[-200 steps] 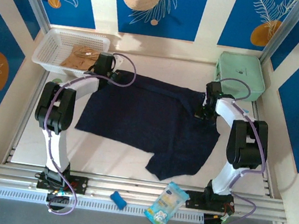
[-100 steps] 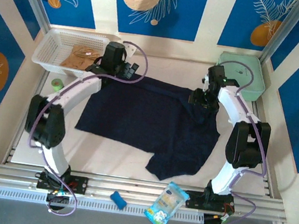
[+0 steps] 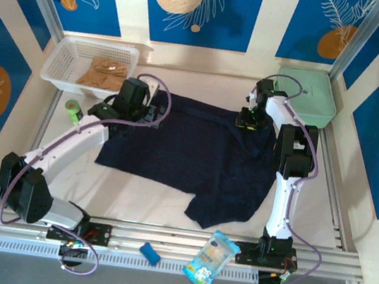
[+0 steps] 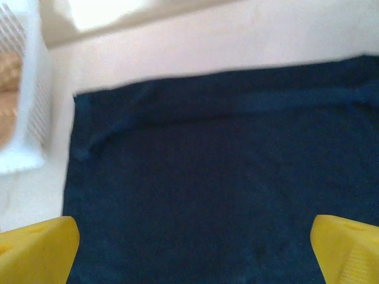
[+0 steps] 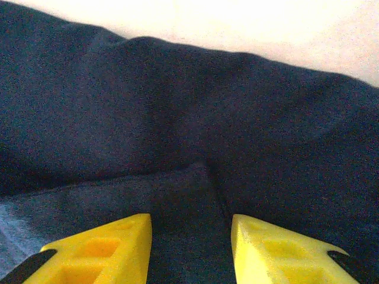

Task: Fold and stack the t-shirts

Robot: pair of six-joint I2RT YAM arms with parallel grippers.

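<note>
A large dark navy t-shirt (image 3: 188, 152) lies spread across the middle of the table, one sleeve trailing toward the front. A tan t-shirt (image 3: 103, 72) sits crumpled in the white basket (image 3: 68, 49) at the back left. My left gripper (image 3: 152, 111) hovers over the navy shirt's back left corner. In the left wrist view its gripper (image 4: 189, 254) is wide open over flat navy cloth (image 4: 207, 177). My right gripper (image 3: 245, 119) is at the shirt's back right edge. In the right wrist view, that gripper (image 5: 190, 248) stands open, its yellow fingers (image 5: 106, 248) straddling a creased fold of navy cloth (image 5: 195, 148).
A mint-green case (image 3: 309, 96) stands at the back right, close behind the right arm. A small green roll (image 3: 73, 107) lies left of the shirt. On the front rail rest a blue block (image 3: 151, 253) and a snack packet (image 3: 211, 259). The basket wall (image 4: 26, 118) is near the left gripper.
The left arm swung from beside the basket up over the shirt's back left part, elbow dropping left. The right gripper went from shut to open and moved toward the back edge.
</note>
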